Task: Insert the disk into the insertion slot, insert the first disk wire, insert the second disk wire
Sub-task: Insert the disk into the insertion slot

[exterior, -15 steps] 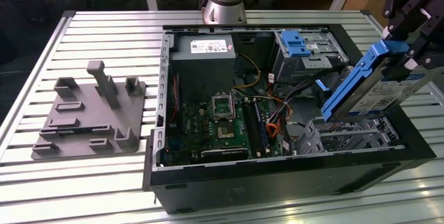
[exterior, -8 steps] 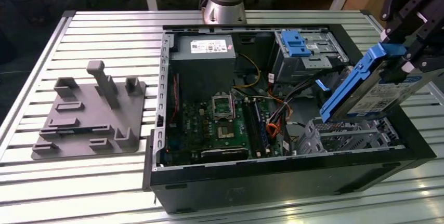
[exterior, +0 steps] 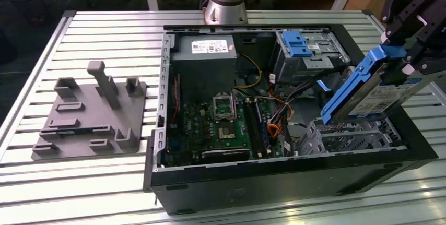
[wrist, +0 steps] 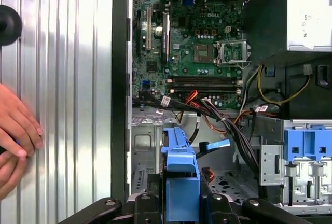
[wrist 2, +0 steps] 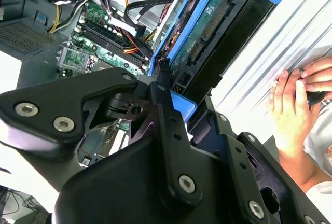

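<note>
In the exterior view my gripper [exterior: 402, 63] is shut on the disk [exterior: 373, 92], a silver drive in a bright blue carrier. The disk hangs tilted, lower end down, just above the insertion slot [exterior: 348, 137], a perforated silver cage in the case's near corner on the exterior view's right. In both wrist views the blue carrier [wrist: 179, 175] [wrist 2: 205, 24] sits between my black fingers [wrist 2: 166, 115]. The red-orange first disk wire [wrist: 191, 97] lies loose over the motherboard edge. The second disk wire's blue plug [wrist: 215, 144] hangs free beside the carrier, also visible as a blue plug [exterior: 323, 85] behind the disk.
The open black computer case [exterior: 279, 178] lies on a slatted metal table [exterior: 83, 183]. A grey power supply [exterior: 204, 47] and a taller bay with a blue latch [exterior: 296, 45] sit at the back. A grey fixture [exterior: 91, 115] lies outside the case. A person's hands [wrist: 15, 130] rest on the table.
</note>
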Motion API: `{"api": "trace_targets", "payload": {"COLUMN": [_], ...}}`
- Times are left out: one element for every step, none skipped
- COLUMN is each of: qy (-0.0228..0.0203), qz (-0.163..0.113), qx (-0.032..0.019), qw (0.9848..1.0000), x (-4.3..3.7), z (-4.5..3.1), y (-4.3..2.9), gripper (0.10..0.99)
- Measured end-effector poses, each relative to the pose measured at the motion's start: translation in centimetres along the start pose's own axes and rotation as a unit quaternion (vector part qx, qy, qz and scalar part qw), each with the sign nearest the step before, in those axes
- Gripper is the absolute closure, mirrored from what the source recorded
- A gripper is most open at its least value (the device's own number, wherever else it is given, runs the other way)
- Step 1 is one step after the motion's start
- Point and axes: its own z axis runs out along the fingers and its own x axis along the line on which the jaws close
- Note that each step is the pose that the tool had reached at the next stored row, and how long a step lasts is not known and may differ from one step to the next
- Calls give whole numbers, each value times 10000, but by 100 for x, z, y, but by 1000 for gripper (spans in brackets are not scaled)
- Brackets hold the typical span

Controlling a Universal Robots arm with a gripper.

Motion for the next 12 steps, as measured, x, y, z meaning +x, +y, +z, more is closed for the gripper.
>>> {"api": "trace_targets", "payload": {"qy": [1, 1, 0, 1, 0, 1, 1, 1, 2, 1, 2, 2], "qz": [-16, -34, -42, -43, -43, -44, -44, -44, -44, -44, -44, -44], "qx": [-1, -2, -3, -3, -3, -3, -3, -3, -3, -3, -3, -3], "qw": [10000, 10000, 10000, 10000, 10000, 10000, 10000, 10000, 10000, 10000, 10000, 10000], "x": [-3, -5, -5, -5, -5, -4, -4, -4, -4, -4, -7, -12], "z": [2, 5, 9, 13, 18, 22, 26, 30, 34, 37, 39, 41], "y": [0, 0, 0, 0, 0, 0, 0, 0, -1, -1, -1, -1], "gripper": [722, 722, 722, 722, 722, 722, 722, 722, 722, 722, 722, 722]}}
